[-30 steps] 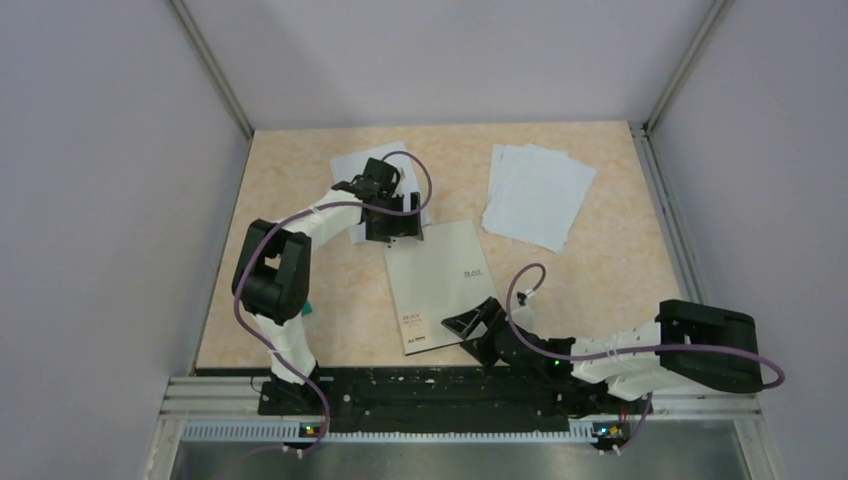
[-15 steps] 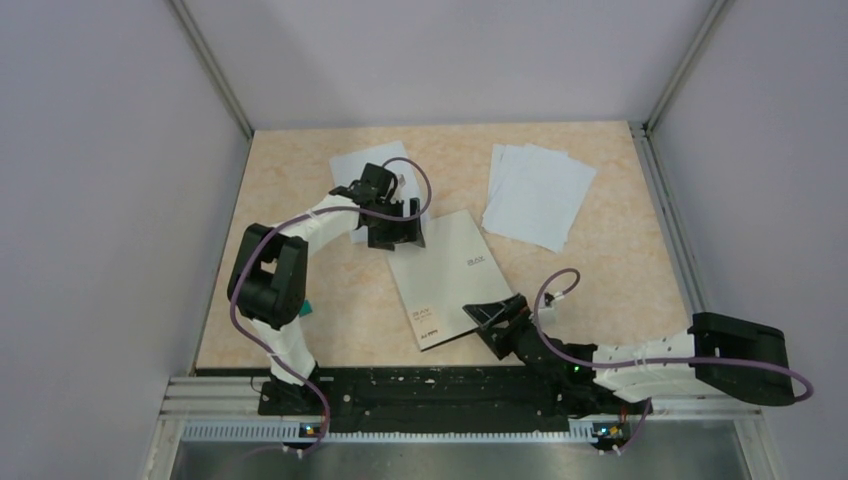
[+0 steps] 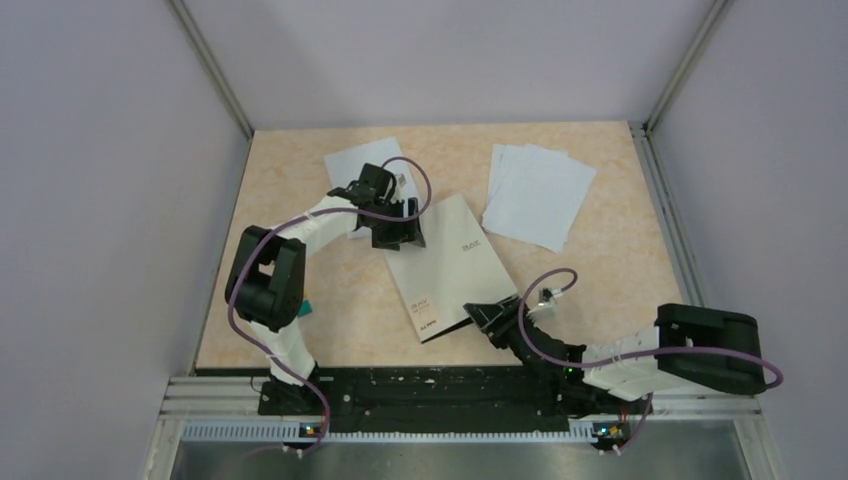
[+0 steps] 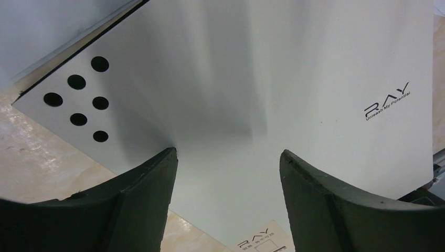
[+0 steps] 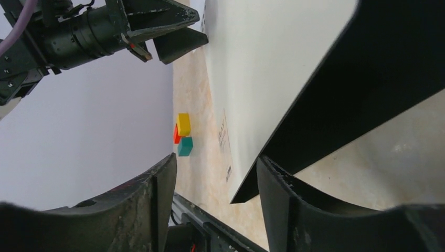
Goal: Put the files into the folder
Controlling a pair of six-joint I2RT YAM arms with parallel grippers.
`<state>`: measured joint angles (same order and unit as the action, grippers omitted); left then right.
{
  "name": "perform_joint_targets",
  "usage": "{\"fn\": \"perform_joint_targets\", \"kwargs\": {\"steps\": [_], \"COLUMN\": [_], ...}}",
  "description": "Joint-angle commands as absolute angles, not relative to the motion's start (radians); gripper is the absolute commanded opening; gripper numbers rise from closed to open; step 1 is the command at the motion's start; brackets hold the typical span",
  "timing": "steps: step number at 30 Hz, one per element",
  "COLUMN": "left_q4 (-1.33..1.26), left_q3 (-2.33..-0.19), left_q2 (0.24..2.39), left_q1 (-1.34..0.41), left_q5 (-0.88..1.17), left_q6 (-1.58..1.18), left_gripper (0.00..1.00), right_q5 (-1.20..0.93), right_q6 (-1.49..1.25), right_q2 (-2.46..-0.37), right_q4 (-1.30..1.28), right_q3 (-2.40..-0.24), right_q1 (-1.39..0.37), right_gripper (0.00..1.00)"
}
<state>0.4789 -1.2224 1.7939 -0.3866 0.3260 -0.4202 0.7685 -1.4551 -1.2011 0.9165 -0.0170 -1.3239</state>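
Note:
The white folder point(image 3: 450, 265) lies closed at mid-table, turned at an angle. My left gripper point(image 3: 398, 232) is open, its fingertips over the folder's far left corner; in the left wrist view point(image 4: 228, 155) the cover point(image 4: 294, 79) with punched holes fills the frame. My right gripper point(image 3: 490, 315) is open at the folder's near right corner. In the right wrist view point(image 5: 215, 160) the cover point(image 5: 262, 63) is raised there, showing its black inner face point(image 5: 393, 52), with one finger point(image 5: 294, 210) under it. White files lie at the far right point(image 3: 538, 195) and far left point(image 3: 360, 162).
Small yellow, orange and teal blocks point(image 5: 182, 135) sit by the left wall; the teal one shows behind the left arm point(image 3: 308, 308). Metal rails and walls enclose the table on three sides. The black base rail point(image 3: 440, 385) runs along the near edge.
The folder's near end has slid right and the folder has rotated. My right gripper moved right along its near edge and lifted the corner. The left gripper stayed at the far corner.

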Motion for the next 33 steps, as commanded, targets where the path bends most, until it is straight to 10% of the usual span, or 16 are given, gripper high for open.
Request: {"fn": "perform_joint_targets", "kwargs": {"steps": [1, 23, 33], "left_q4": [0.484, 0.593, 0.710], "left_q3": [-1.217, -1.270, -1.456], "left_q2": [1.735, 1.517, 1.477], "left_q1": [-0.383, -0.383, -0.462], "left_q5": [0.351, 0.378, 0.125], "left_q6": [-0.419, -0.516, -0.717], "left_gripper": [0.75, 0.70, 0.88], "right_q5": [0.779, 0.796, 0.847], "right_q6": [-1.356, -0.999, -0.808], "right_q2": [-1.290, -1.269, -1.289], "right_q4": [1.197, 0.906, 0.676], "right_q3": [-0.037, -0.230, -0.381], "right_q1": [-1.314, -1.306, -1.353], "right_gripper": [0.53, 0.01, 0.00]}}
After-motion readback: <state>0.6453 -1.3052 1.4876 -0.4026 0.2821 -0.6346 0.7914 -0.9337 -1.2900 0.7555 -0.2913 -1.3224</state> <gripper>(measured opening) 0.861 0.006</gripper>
